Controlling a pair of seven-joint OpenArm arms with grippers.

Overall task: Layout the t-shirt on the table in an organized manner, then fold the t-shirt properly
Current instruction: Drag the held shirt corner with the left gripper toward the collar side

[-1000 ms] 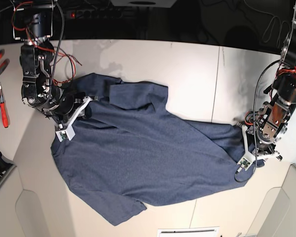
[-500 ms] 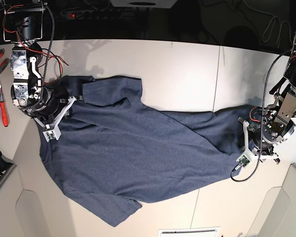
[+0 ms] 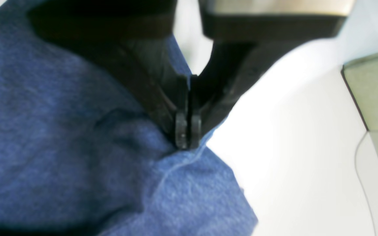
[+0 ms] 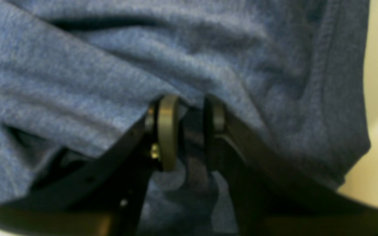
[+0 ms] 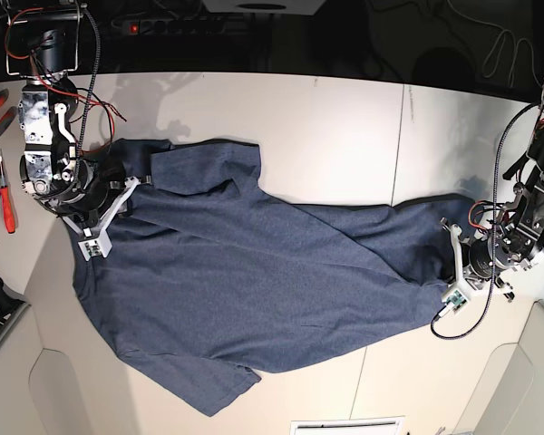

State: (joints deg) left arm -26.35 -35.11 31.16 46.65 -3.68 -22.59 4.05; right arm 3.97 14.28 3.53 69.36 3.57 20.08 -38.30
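Observation:
The dark navy-blue t-shirt [image 5: 254, 281] lies spread and stretched across the off-white table [image 5: 326, 127], plain side up, with no lettering showing. My right gripper [image 5: 130, 190] at the view's left is shut on a bunched fold near the shirt's upper left corner. In the right wrist view its pads [image 4: 167, 131] pinch a fold of the cloth [image 4: 143, 65]. My left gripper [image 5: 459, 252] at the view's right is shut on the shirt's right end. In the left wrist view the gripper [image 3: 188, 131] is closed on the fabric edge [image 3: 61, 131] above the table [image 3: 290, 147].
Red-handled tools [image 5: 4, 195] lie at the table's left edge. A white, dark-edged object sits at the table's front edge. Lighter rounded panels sit at the front corners [image 5: 72, 390] [image 5: 526, 381]; one shows in the left wrist view [image 3: 372, 91]. A thin seam [image 5: 399, 154] crosses the table.
Both grippers have pulled apart, the right one toward the view's left and the left one toward the view's right. The shirt is stretched wider and flatter. In the last half second only the left gripper shifted slightly.

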